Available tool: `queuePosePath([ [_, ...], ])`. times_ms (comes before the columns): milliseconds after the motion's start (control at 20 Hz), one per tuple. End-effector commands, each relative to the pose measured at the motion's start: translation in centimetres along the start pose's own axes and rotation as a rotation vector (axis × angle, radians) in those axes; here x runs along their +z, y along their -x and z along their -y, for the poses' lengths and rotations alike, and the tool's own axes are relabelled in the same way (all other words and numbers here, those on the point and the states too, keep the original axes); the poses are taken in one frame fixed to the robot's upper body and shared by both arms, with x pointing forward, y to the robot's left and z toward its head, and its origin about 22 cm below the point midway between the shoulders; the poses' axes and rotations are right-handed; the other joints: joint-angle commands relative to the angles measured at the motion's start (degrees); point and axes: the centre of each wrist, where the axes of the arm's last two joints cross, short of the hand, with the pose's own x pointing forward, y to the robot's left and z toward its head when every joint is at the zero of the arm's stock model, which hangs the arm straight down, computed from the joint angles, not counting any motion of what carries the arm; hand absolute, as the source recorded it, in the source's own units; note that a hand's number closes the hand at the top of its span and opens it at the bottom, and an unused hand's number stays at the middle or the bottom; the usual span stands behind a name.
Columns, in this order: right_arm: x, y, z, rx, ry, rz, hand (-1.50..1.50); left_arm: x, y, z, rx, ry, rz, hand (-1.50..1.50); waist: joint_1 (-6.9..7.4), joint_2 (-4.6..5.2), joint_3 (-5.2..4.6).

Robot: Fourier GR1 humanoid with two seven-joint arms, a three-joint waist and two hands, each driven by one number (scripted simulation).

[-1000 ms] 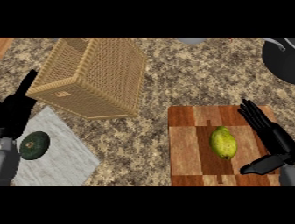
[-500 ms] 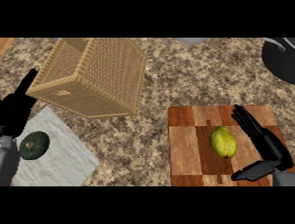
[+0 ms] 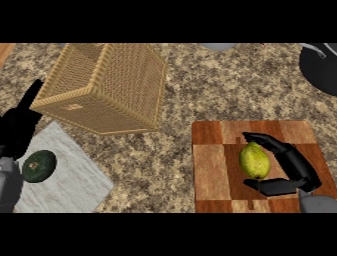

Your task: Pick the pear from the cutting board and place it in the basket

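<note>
We see the pear (image 3: pixel 253 160) on the cutting board (image 3: pixel 214 165), long axis running twelve to six, narrow end at twelve, our right hand (image 3: pixel 293 170) curling round it from three o'clock.

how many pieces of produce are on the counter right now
2. A yellow-green pear on the cutting board, with the right hand curling round it, and a dark green avocado on the grey cloth. The basket may hide more.
</note>
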Motion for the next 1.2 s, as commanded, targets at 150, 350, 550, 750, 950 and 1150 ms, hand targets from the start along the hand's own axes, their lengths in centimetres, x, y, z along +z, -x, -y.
queuePosePath([
  [150, 0.1, 0.8, -1.1, 0.079, -0.035, 0.015, 1.5, 0.7, 1.1, 1.1, -0.006, 0.032, -0.024, 0.0, 0.02, 0.28, -0.23],
  [350, -1.0, 0.5, -2.9, 0.07, -0.029, 0.033, 1.5, -1.6, 0.0, 0.9, 0.01, 0.03, -0.048, 0.0, -0.2, 0.32, -0.24],
  [550, -3.9, -1.3, -10.4, 0.36, -0.137, -0.014, 1.5, -0.5, 0.5, 0.8, -0.006, 0.032, -0.026, 0.0, 1.02, -0.3, -0.65],
  [750, -5.1, -2.3, -9.5, 0.646, -0.262, -0.121, 1.5, -0.8, -0.2, 1.3, -0.019, 0.066, 0.0, 0.0, 4.62, -0.49, -2.6],
  [950, -6.4, -3.4, -14.0, 0.797, -0.337, -0.179, 1.5, -1.0, -0.2, 1.8, -0.027, 0.092, -0.011, 0.0, 5.63, -0.46, -2.14],
  [1150, -7.0, -4.9, -19.1, 0.827, -0.331, -0.215, 1.5, -1.1, -0.2, 2.2, -0.019, 0.108, -0.008, 0.0, 6.12, -0.22, -1.03],
])
